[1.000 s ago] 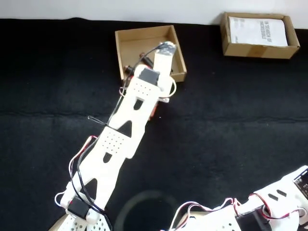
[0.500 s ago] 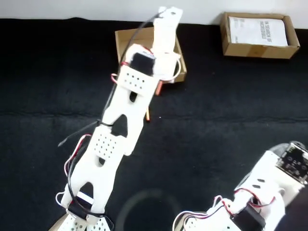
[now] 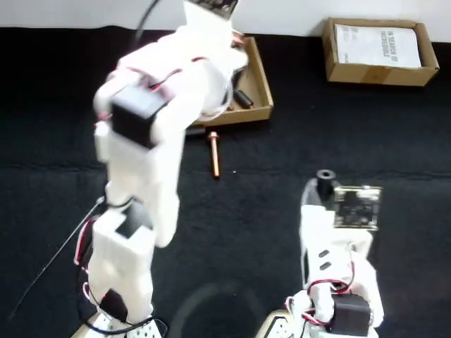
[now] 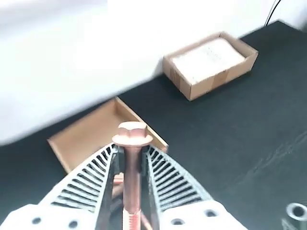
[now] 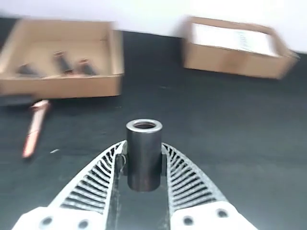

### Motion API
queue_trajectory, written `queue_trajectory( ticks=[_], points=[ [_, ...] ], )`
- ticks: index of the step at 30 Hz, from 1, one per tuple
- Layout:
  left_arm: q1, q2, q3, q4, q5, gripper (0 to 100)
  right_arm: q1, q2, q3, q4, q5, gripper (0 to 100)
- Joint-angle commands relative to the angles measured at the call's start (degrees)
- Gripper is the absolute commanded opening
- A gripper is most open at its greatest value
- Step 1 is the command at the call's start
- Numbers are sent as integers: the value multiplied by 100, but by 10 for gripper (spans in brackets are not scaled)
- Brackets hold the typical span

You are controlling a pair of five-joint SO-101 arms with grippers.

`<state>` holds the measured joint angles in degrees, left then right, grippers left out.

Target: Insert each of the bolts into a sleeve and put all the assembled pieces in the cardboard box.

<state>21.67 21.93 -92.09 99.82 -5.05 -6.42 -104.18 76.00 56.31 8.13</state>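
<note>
Clamped tight in the left gripper (image 4: 132,152): a copper bolt (image 4: 130,178), flanged hex head out past the ribbed fingertips, threaded shank lying along the gap between them. Squeezed just as firmly in the right gripper (image 5: 144,143): a dark metal sleeve (image 5: 144,163), gripped by its sides, open bore showing at the free end. Held well apart from each other, bolt not yet in sleeve. Seen from the high view, left arm (image 3: 151,141) raised over the near left part of the cardboard box (image 3: 259,81), right arm (image 3: 335,246) nearer the front edge, sleeve perched at its tip. On the black table (image 3: 380,134), just in front of the cardboard box: a loose bolt (image 3: 213,153). Lies with its head towards the box wall, near it but not touching. Inside the box, in the right wrist view: three assembled pieces (image 5: 60,61), dark sleeves with copper ends, resting on the floor. From the high view, one such dark piece beside the box's right wall, most of the floor hidden behind the left arm. At the far right of the table, well apart from everything else: a second box (image 3: 335,70), holding a white printed sheet (image 3: 377,35). Rows of dark print across the sheet, reading "IN SEARCH OF INCREDIBLE" from above, too soft to read from either wrist. On the right arm's wrist: a small circuit board (image 3: 356,208), markings not legible.
</note>
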Motion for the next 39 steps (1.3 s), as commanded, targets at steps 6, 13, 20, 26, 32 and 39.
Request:
queue_trajectory(
  ticks=[6,13,20,26,32,39],
  points=[
    [-4,-1719,-127,105,-624,9,-2202,-40,57,22,167,8],
    [-84,-2747,-119,114,-791,9,-2607,-75,514,-40,167,8],
    [-989,-3899,989,114,-782,9,-2607,-66,743,-620,185,8],
    [-1138,-5191,2976,114,-782,9,-2607,-75,699,-760,167,8],
    [-1138,-6387,5112,62,-765,9,-2607,-75,734,-2026,158,7],
    [-1138,-7451,7134,-651,-756,9,-2580,-84,743,-2695,149,7]
  ],
)
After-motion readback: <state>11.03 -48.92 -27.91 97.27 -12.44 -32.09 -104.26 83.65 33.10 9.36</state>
